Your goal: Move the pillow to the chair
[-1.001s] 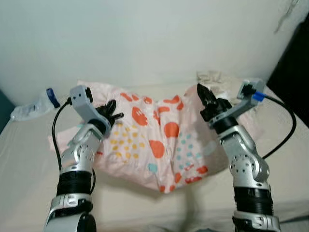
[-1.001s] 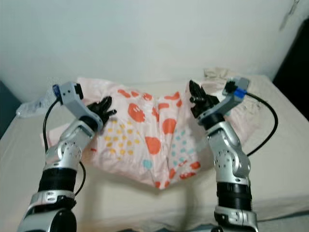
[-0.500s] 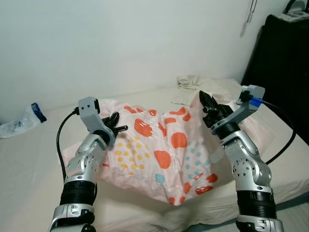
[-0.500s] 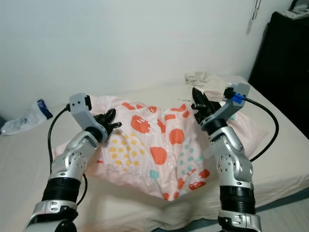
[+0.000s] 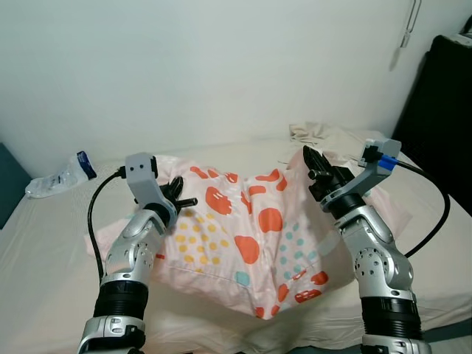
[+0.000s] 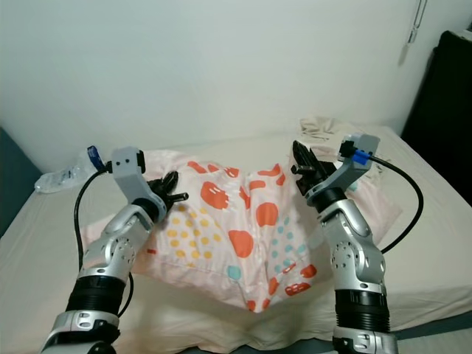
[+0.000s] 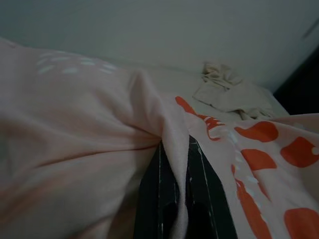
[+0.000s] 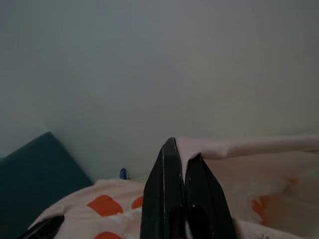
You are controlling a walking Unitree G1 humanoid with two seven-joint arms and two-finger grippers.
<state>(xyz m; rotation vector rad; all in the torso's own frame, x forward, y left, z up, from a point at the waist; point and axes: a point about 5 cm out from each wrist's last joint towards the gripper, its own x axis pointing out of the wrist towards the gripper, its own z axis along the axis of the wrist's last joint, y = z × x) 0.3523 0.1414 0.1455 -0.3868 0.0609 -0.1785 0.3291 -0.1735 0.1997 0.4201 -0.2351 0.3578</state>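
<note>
Now I am pinching the pillow with my left gripper. My right gripper is clamping its other edge above the bed.

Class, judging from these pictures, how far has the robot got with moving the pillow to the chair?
Done: the left gripper and right gripper each pinch a fold of the pillow. In hand: it is raised between them above the bed. Left: carrying it to a chair and setting it down.

One pillow, one plastic bag, one cloth
</note>
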